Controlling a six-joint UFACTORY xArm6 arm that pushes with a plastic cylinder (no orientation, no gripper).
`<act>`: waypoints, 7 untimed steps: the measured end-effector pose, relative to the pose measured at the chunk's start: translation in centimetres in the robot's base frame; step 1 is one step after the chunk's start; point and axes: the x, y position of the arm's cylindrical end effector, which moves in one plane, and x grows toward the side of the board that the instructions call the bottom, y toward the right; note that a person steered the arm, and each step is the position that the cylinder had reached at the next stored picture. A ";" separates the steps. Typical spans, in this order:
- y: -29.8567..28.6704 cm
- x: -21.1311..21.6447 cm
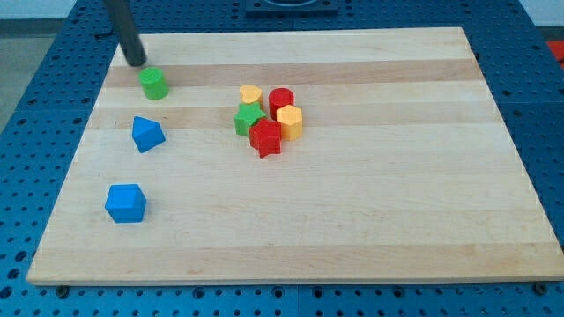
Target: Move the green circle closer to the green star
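Observation:
The green circle (pixel 154 84) is a short green cylinder near the board's upper left. The green star (pixel 248 118) sits in a tight cluster near the board's middle, well to the right of the circle. My tip (pixel 137 63) is at the end of the dark rod, just up and left of the green circle, very close to it; I cannot tell whether it touches.
The cluster also holds a yellow heart (pixel 250 93), a red cylinder (pixel 281 99), a yellow hexagon (pixel 290 121) and a red star (pixel 266 138). A blue triangular block (pixel 147 134) and a blue cube (pixel 126 203) lie at the left. The wooden board (pixel 370 211) rests on a blue perforated table.

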 end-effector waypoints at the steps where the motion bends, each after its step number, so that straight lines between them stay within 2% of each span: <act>1: 0.5 2.7; 3: 9.4 4.8; 4: 11.3 4.9; 7: 8.4 5.6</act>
